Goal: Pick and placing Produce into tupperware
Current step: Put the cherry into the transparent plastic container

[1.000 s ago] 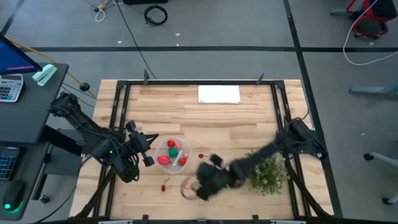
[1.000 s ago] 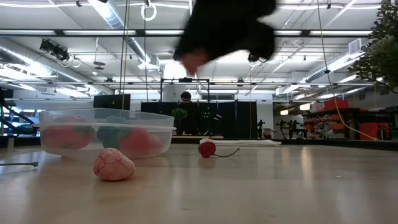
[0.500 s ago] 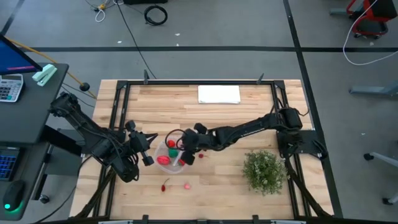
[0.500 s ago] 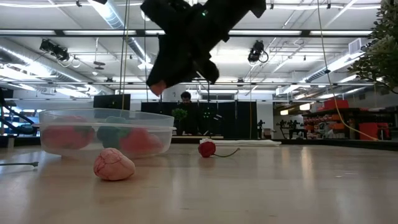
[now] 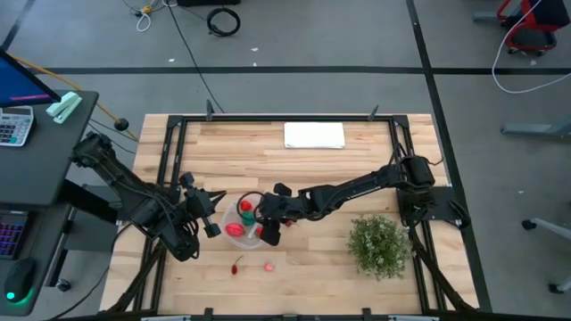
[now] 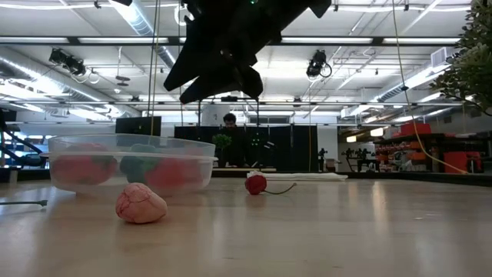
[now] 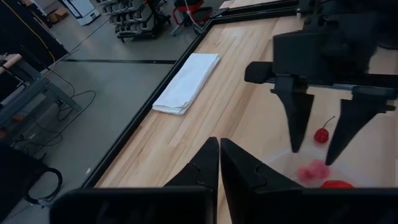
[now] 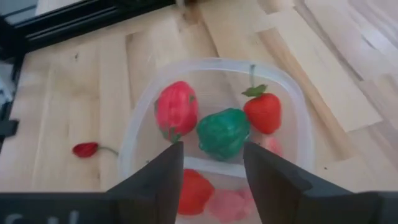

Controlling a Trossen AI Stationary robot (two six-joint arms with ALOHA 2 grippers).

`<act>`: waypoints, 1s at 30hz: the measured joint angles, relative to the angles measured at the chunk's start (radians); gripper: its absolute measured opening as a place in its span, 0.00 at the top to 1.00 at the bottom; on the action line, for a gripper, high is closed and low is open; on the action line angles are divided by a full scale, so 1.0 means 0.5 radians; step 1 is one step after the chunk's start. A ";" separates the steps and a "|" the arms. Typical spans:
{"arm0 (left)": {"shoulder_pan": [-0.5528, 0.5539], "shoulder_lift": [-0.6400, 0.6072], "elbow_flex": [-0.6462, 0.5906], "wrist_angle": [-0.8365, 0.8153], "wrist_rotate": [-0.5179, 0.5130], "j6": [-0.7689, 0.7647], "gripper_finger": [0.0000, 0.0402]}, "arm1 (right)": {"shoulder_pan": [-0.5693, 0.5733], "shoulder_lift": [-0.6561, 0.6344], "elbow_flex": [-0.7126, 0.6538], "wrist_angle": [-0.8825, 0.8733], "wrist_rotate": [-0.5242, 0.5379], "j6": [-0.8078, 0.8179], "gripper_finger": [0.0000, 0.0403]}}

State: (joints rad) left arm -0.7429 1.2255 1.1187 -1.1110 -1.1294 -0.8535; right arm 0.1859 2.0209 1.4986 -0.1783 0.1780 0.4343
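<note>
Half a second on, little changed: right gripper still hanging over the tupperware, shifted only slightly toward its near rim, fingers spread apart with nothing between them; a full second back, same arm just outside the bowl near the pale pink piece. Straight below the open fingers, inside the clear bowl: a pink-red berry, a green piece, a strawberry, plus more red and pink pieces by the near wall. Outside the bowl and apart from it, on the gripper's near side toward the table edge: a red cherry with stem and a pale pink piece, both resting loose on the wood, untouched since the earlier frames. Left gripper parked just beside the bowl on the side opposite the right arm, fingers pressed together, empty, unmoved. Light wooden table in a black frame, a white folded sheet at its far edge, well away from both grippers. Beyond, grey floor with cables, a desk with a calculator to the left; seen level across the tabletop, a large hall with ceiling lights, dark equipment and a person standing far behind.
</note>
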 joint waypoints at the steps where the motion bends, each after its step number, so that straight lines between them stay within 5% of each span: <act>1: 0.000 0.000 0.000 0.000 0.001 0.000 0.94 | -0.001 0.000 0.000 -0.002 0.012 0.024 0.55; 6: 0.000 0.001 -0.001 0.000 0.001 0.000 0.96 | 0.006 0.000 0.001 -0.110 0.002 0.161 0.52; 12: 0.000 0.001 0.000 -0.001 0.002 -0.039 0.98 | 0.116 0.000 0.001 -0.825 -0.057 0.347 0.53; 16: 0.000 0.001 0.000 0.000 0.002 -0.052 0.96 | 0.233 0.000 -0.002 -1.110 0.096 0.434 0.54; 24: 0.000 0.001 0.000 0.000 0.002 -0.115 0.95 | 0.267 0.002 -0.122 -0.815 0.352 0.338 0.54; 30: 0.001 0.001 0.000 0.000 0.002 -0.110 0.98 | 0.199 0.003 -0.366 -0.346 0.268 0.324 0.54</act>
State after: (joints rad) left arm -0.7426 1.2259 1.1187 -1.1111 -1.1282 -0.9085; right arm 0.2854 2.0224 1.3154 -0.3514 0.3120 0.5963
